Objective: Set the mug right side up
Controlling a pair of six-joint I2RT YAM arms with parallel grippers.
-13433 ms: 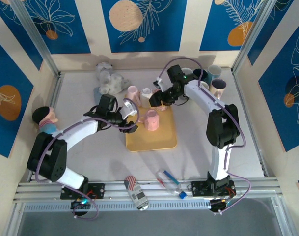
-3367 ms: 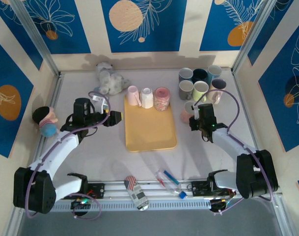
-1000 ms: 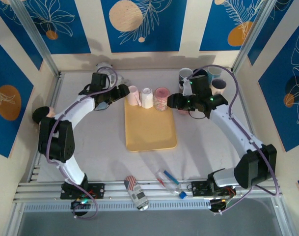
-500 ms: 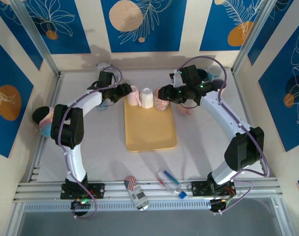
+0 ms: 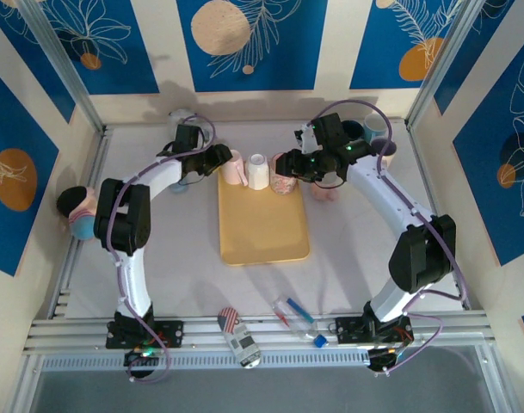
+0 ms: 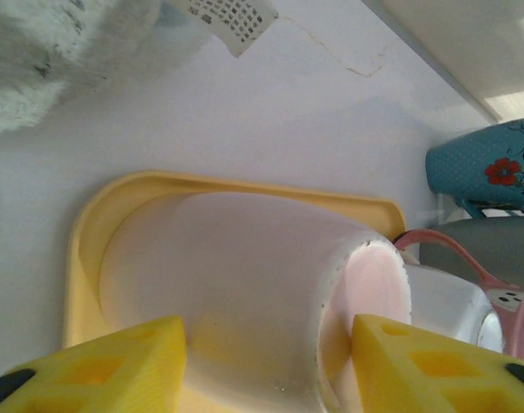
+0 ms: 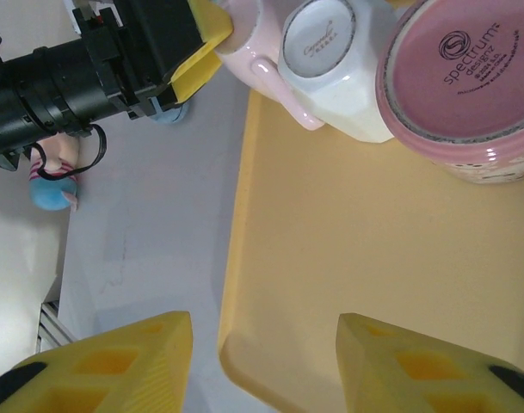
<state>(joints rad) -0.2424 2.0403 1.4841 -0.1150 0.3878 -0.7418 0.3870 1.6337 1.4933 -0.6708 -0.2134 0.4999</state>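
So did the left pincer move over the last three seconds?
Yes. The left pincer went from beside the left edge of the flat yellow tray to its far-left corner.

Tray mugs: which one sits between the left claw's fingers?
The pale pink mug at the left end of the tray, not the white mug or the darker pink mug further right.

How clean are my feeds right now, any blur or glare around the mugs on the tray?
Left wrist: the pale pink mug is soft at close range, the left fingers are blurred, and the top right corner is blown out white. Right wrist: sharp, the print under the darker pink mug reads clearly; the right fingers are slightly soft. Top external: even light, faint arm shadows on the back wall.
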